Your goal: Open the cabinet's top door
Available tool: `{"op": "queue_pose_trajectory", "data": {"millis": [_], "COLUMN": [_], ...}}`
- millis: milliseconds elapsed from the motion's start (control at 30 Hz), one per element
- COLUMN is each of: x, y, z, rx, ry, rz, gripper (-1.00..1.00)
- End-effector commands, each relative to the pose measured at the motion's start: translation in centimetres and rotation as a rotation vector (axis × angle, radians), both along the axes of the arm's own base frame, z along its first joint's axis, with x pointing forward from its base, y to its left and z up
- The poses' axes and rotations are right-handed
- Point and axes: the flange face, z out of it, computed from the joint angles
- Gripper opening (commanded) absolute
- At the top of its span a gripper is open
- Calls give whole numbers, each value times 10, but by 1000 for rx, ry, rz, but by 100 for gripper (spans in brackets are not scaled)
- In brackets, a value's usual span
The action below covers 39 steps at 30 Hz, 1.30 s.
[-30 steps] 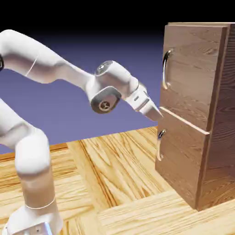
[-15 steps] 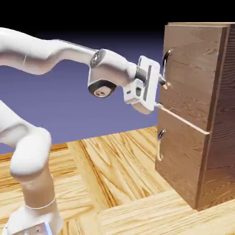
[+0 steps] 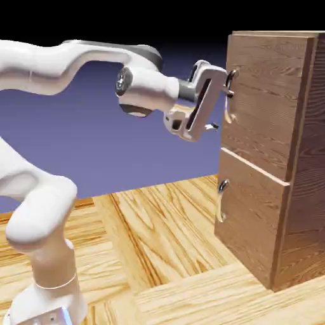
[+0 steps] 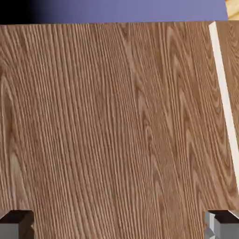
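Over on the right side of the exterior view stands the cabinet (image 3: 273, 159), sitting on the wooden floor, with the top door (image 3: 263, 95) filling its upper half. That door looks fully shut, flush with the cabinet front, so nothing of the actual opening is done yet as far as anyone can tell.

The arm comes in from the left and the hand (image 3: 223, 105) is up in the upper middle of the frame, right at the top door's handle (image 3: 228, 95). It's turned so its fingers point at the door, spread apart one above the other along the handle. Whether a finger already touches the handle is hard to say from this angle; they overlap in the picture, but that could just be perspective.

The hand view is basically all wood grain, the door panel filling the frame, with a pale edge strip running down the right side. The two fingertips (image 4: 17, 223) sit in the bottom corners, wide apart, with nothing between them. So the hand is open and not gripping anything. Oddly the handle doesn't show in that view at all.

Progress guess: the approach is pretty much finished, and what's left is the real work, getting the fingers around the handle, closing, then pulling the door out. The lower door (image 3: 251, 216) and its short handle (image 3: 221, 200) are well below and not involved.
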Motion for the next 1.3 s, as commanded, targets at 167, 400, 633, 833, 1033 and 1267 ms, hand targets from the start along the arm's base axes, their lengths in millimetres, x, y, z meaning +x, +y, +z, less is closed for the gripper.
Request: {"op": "queue_pose_trajectory", "data": {"millis": [167, 400, 633, 833, 1033, 1267], "x": [1, 7, 18, 30, 63, 76], "y": [17, 42, 73, 102, 107, 101], "z": [1, -3, -12, -25, -28, -28], "rx": [270, 589, 911, 1190, 1248, 1255], "ry": [-81, -169, -244, -295, -304, -287], "rz": [-74, -138, -181, -207, -213, -188], "gripper": [0, 0, 0, 0, 0, -100]}}
